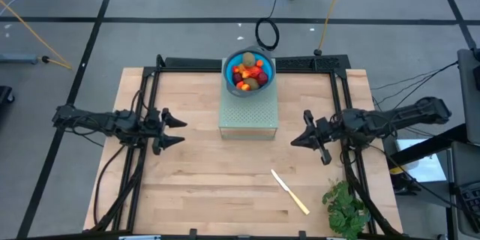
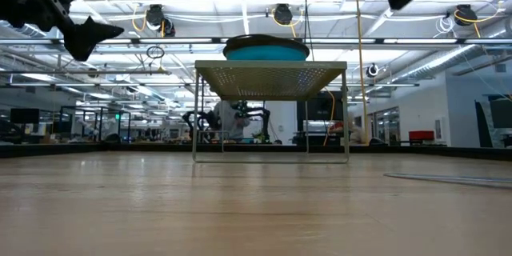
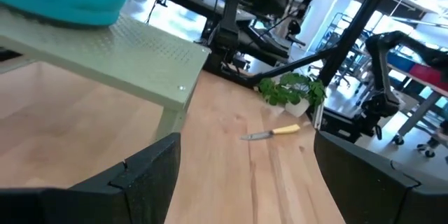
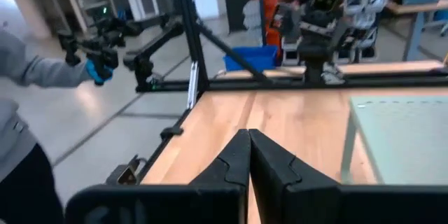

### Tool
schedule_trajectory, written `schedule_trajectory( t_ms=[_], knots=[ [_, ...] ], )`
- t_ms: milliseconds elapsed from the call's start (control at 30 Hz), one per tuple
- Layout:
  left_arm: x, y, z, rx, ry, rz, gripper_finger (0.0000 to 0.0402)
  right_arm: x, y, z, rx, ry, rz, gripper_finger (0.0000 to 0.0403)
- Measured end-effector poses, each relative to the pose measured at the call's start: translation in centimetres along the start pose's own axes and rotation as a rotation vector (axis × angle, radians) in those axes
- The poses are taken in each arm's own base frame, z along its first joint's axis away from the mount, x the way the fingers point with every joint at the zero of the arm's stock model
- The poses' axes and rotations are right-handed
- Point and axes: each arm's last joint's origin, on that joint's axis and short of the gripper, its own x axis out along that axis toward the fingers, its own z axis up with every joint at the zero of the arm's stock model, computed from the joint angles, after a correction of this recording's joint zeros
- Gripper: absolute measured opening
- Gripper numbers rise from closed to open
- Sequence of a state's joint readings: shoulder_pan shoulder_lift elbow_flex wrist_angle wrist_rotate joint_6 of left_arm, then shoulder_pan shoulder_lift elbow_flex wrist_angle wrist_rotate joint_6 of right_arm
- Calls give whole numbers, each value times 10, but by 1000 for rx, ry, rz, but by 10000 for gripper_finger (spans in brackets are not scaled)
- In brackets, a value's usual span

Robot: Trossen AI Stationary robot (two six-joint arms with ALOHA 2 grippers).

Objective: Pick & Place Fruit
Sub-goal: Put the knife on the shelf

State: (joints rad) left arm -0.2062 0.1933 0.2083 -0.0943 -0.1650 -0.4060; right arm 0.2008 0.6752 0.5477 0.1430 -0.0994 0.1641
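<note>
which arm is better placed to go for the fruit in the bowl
Left, by a slight edge. Both wait level with the stand, about equally far from the bowl of fruit, but the left end effector is open while the right end effector is shut.

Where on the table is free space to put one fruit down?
Bare wood lies in front of the stand, between the left end effector and right end effector. Crowded: the bowl and the corner with knife and greens.

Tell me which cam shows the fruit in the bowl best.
High view: it looks straight down into the bowl on the raised stand, so the fruit is visible. Low view and left wrist view show only the bowl's outside; right wrist view shows neither bowl nor fruit.
</note>
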Motion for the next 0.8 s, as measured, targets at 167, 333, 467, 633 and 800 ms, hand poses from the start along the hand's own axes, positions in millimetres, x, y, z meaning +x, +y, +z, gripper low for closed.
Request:
schedule_trajectory(
  t_ms=[167,333,467,633,800],
  knots=[
    [2,2,-6,-17,20,-1,324,17,11,17,-13,81,40,0],
    [2,2,-7,-4,21,-3,324,34,23,30,-6,134,63,0],
    [2,2,-7,9,25,-12,324,46,36,39,13,205,32,0],
    [2,2,-7,12,32,-24,324,62,53,48,49,333,58,0],
    [2,2,-7,14,33,-23,324,80,68,51,101,443,65,0]
  ],
)
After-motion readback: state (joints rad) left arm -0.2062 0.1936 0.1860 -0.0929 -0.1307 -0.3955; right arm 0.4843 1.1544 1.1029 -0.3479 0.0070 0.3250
